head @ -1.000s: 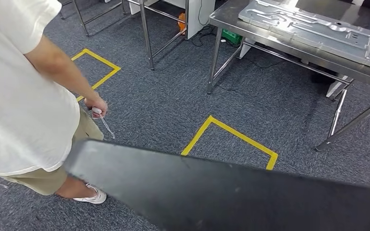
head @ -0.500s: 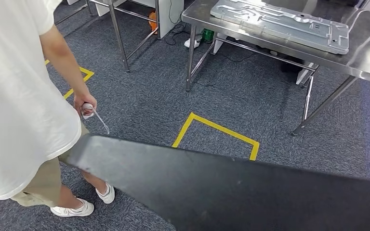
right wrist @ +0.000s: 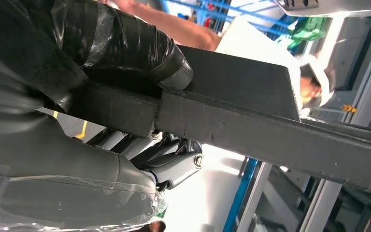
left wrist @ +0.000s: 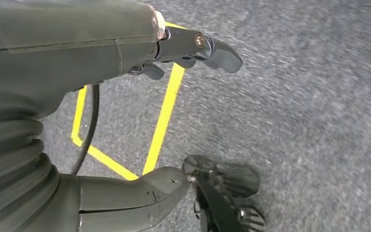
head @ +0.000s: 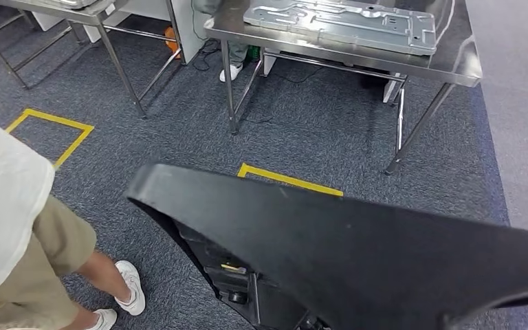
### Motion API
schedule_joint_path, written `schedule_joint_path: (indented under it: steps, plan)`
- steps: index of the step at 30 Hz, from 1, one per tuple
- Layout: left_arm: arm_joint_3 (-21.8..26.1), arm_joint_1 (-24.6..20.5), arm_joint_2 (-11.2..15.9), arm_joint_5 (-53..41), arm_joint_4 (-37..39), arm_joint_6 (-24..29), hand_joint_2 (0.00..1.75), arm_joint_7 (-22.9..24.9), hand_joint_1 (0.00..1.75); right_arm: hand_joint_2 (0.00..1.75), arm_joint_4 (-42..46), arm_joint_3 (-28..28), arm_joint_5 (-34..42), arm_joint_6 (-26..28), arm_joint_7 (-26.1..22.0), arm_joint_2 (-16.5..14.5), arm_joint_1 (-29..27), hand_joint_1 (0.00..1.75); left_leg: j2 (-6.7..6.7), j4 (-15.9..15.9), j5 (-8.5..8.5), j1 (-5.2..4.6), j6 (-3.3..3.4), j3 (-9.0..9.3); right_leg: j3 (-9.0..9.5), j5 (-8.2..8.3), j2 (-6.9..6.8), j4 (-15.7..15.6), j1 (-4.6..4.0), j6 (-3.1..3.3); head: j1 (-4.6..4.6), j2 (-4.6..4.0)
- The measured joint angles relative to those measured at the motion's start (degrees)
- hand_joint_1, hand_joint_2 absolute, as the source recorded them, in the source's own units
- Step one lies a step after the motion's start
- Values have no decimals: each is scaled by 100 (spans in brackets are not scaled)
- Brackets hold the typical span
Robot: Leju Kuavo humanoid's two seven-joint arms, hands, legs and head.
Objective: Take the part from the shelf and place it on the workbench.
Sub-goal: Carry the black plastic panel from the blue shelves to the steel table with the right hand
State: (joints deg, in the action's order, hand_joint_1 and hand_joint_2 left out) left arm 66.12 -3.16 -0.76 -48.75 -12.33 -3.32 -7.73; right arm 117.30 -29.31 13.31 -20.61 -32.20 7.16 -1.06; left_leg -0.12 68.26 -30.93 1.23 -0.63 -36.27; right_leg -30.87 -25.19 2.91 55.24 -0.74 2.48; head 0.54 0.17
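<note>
I carry a large flat black part (head: 357, 254) that spans the lower half of the head view, one pointed end to the left. In the right wrist view my right hand (right wrist: 92, 58) grips the edge of the part (right wrist: 251, 125), its taped thumb on one face and its fingers on the other. My left hand (left wrist: 101, 58) hangs over the grey carpet with its fingers apart and nothing in it. The steel workbench (head: 454, 62) stands ahead at the top of the head view, with a ribbed metal plate (head: 344, 24) lying on it.
A person (head: 14, 227) in a white shirt and khaki shorts stands close at the left. A yellow tape square (head: 289, 180) marks the carpet in front of the workbench. A second steel table (head: 75, 10) stands at the upper left, with another tape square (head: 51, 120) below it.
The whole view has swung: the workbench has slid left toward the top centre, and the person has dropped to the lower left. The black part sits higher and its underside now shows.
</note>
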Motion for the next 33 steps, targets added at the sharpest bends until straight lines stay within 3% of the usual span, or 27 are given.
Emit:
schedule_joint_path:
  steps: [2, 3, 4, 6, 8, 9, 10, 12, 13, 14, 16, 18, 20, 22, 24, 26, 27, 28, 29, 30, 32, 33]
  plan:
    - [0, -5, 6, -1, 0, 0, 175, -1, 0, 175, -11, 1, 0, -1, 1, -1, 1, 169, -174, -797, 380, 7, 33, 315, 2, -51, 125, 62, -4, -36, -1, 0]
    - [0, -8, 10, -2, 0, 1, 175, -1, 0, 175, -15, 3, 1, -4, 2, -2, 1, 169, -238, -1041, 457, 8, 55, 417, -13, -71, 177, 88, -6, -61, -1, 0]
    - [0, -12, 15, -4, 0, 4, 175, -1, 0, 175, -18, 6, 3, -8, 3, -2, -1, 169, -268, -1145, 462, 2, 82, 460, -35, -81, 226, 103, -5, -93, -1, 0]
    - [0, -28, 17, -17, 0, 14, 175, -1, 0, 175, -19, 21, 6, -15, 7, -3, -5, 169, -177, -1172, 472, -2, 145, 473, -71, -82, 296, 114, 10, -158, 0, 0]
    - [0, -44, 12, -33, 0, 21, 175, -2, 0, 175, -17, 48, 10, -15, 11, -4, 0, 169, -75, -1202, 495, 18, 213, 480, -153, -191, 159, 284, 18, -231, -4, 0]
    - [0, -44, 8, -38, 0, 23, 175, -2, 0, 175, -16, 62, 13, -15, 13, -4, 7, 169, -19, -1216, 501, 33, 239, 484, -267, -335, 31, 523, 28, -272, -8, 0]
    - [0, -36, 9, -41, 0, 25, 175, -2, 0, 175, -17, 72, 15, -14, 15, -4, 11, 169, 33, -1216, 494, 30, 251, 485, -448, -525, -105, 877, 50, -314, -11, 0]
    - [1, -16, 9, -43, 0, 27, 175, -1, 0, 175, -21, 86, 17, -14, 20, -5, 12, 169, 153, -1213, 476, 29, 253, 486, -843, -823, -230, 1616, 113, -385, -13, 0]
    - [2, -13, 9, -44, 0, 27, 175, -2, 0, 175, -24, 90, 19, -14, 24, -6, 10, 169, 214, -1212, 464, 32, 245, 492, -945, -831, -253, 1786, 140, -409, -13, 0]
    - [2, -16, 8, -44, 0, 27, 175, -2, 0, 175, -25, 92, 22, -14, 29, -6, 10, 169, 271, -1211, 450, 36, 234, 507, -926, -721, -272, 1722, 160, -422, -13, 0]
    - [2, -25, 7, -50, 0, 21, 175, -10, 0, 175, -25, 96, 36, -16, 38, -6, 12, 169, 371, -1214, 416, 43, 199, 564, -563, -295, -391, 994, 168, -402, -13, 0]
    - [2, -28, 2, -60, 0, 9, 175, -22, 0, 175, -23, 102, 51, -28, 45, -7, 20, 169, 458, -1218, 374, 37, 140, 622, -215, -49, -590, 298, 118, -331, -12, 0]
    - [2, -30, -3, -72, 0, -2, 175, -33, 0, 175, -21, 109, 59, -48, 56, -8, 22, 169, 548, -1236, 341, 38, 63, 667, -149, -57, -629, 128, 64, -258, -12, 0]
    - [2, -44, -3, -80, 0, -15, 175, -49, 0, 175, -19, 120, 46, -52, 66, -13, 14, 169, 598, -1267, 318, 47, -12, 727, -121, -29, -510, 67, 68, -196, -12, 0]
    - [3, -55, -2, -83, 0, -38, 175, -78, 0, 175, -16, 131, 11, -20, 71, -27, 18, 169, 410, -1007, 129, 56, -41, 643, -57, 16, -420, -21, 94, -124, -10, 0]
    - [15, -36, 3, -80, 0, -83, 175, -103, 0, 175, -23, 137, -21, 10, 74, -38, 25, 169, 143, -252, -253, 56, -28, 278, -33, 12, -348, -31, 88, -58, -8, 0]
    - [29, -21, 7, -74, 0, -112, 175, -109, 0, 175, -31, 138, -35, 14, 75, -40, 24, 169, 83, 144, -398, 49, -26, 64, -30, 0, -308, -19, 71, -37, -7, 0]
    - [46, -7, 9, -69, 0, -139, 175, -111, 0, 175, -40, 139, -49, 15, 75, -41, 20, 169, 57, 392, -436, 42, -24, -89, -19, -16, -264, -11, 54, -26, -7, 0]
    - [63, 1, 11, -65, 0, -162, 175, -113, 0, 175, -51, 140, -65, 15, 75, -41, 18, 169, 49, 421, -350, 36, -18, -144, 1, -32, -226, -6, 38, -23, -7, 0]
    - [78, 4, 11, -61, 0, -184, 175, -113, 0, 175, -59, 141, -79, 15, 75, -41, 16, 169, 47, 199, -145, 33, -5, -79, 32, -53, -194, -2, 28, -29, -7, 0]
    - [98, -1, 17, -50, 0, -232, 175, -112, 0, 175, -67, 143, -94, 15, 72, -41, 15, 169, 24, -613, 315, 19, 37, 248, 99, -111, -149, 16, 10, -60, -7, 0]
    - [105, -8, 21, -43, 0, -256, 175, -111, 0, 175, -67, 144, -97, 16, 70, -41, 17, 169, 8, -945, 447, 13, 60, 392, 116, -140, -129, 29, 0, -82, -8, 0]
